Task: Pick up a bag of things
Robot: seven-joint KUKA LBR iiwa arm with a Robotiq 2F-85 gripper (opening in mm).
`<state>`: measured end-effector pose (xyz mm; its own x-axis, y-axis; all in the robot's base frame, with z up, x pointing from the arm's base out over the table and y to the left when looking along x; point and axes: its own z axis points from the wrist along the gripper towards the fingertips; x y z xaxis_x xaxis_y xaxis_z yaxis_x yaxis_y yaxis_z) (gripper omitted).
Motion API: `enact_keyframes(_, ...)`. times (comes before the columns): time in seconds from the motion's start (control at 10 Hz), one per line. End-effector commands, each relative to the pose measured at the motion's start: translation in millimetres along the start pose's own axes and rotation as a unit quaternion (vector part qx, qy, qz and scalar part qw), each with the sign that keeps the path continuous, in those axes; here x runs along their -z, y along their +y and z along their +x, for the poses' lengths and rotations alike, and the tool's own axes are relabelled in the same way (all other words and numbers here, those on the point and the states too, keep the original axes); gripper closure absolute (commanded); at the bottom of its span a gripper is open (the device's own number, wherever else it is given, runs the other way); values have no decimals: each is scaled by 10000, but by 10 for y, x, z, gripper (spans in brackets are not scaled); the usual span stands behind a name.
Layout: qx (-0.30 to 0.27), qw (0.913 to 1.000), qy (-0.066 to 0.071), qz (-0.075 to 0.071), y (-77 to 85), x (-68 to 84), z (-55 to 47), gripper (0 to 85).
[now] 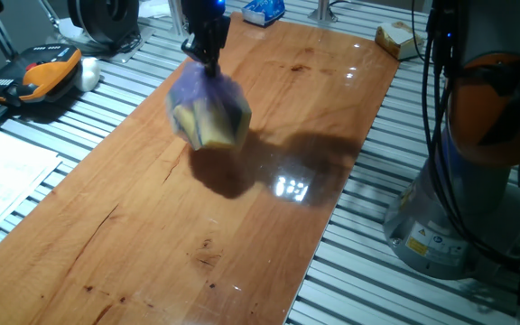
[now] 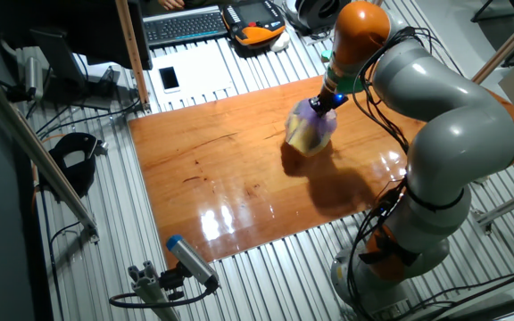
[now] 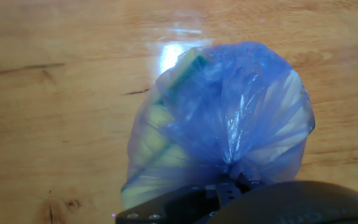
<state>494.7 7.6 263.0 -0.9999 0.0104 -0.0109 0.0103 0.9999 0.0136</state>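
Observation:
The bag of things [image 1: 208, 111] is a crinkly translucent purple plastic bag with yellowish lumps inside. It hangs in the air above the wooden table, its shadow below it. My gripper [image 1: 208, 61] is shut on the gathered top of the bag. The bag also shows in the other fixed view [image 2: 310, 129] under the gripper [image 2: 327, 102]. In the hand view the bag [image 3: 222, 124] fills the middle, and its neck is pinched at the gripper [image 3: 232, 180] at the bottom edge.
The wooden table [image 1: 152, 235] lies on a slatted metal bench. A blue-and-white packet [image 1: 263, 11] and a small box [image 1: 395, 38] lie beyond the table's far end. An orange pendant [image 1: 39, 72] and papers lie at the left. The robot base [image 1: 477, 162] stands at the right.

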Motion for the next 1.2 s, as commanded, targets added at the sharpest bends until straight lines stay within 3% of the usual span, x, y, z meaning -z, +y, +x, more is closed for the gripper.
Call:
enact_keyframes(0.0, 54, 10000, 7, 21, 12, -6, -1, 850)
enact_keyframes(0.1, 92, 10000, 7, -25, 23, -13, -4, 850)
enact_keyframes(0.5, 146, 9998, -92, 6, 75, -61, -40, 850)
enact_keyframes(0.9, 224, 9997, -107, 61, 120, -123, -86, 850)
enact_keyframes(1.1, 238, 9997, -108, 7, 73, -124, -129, 850)
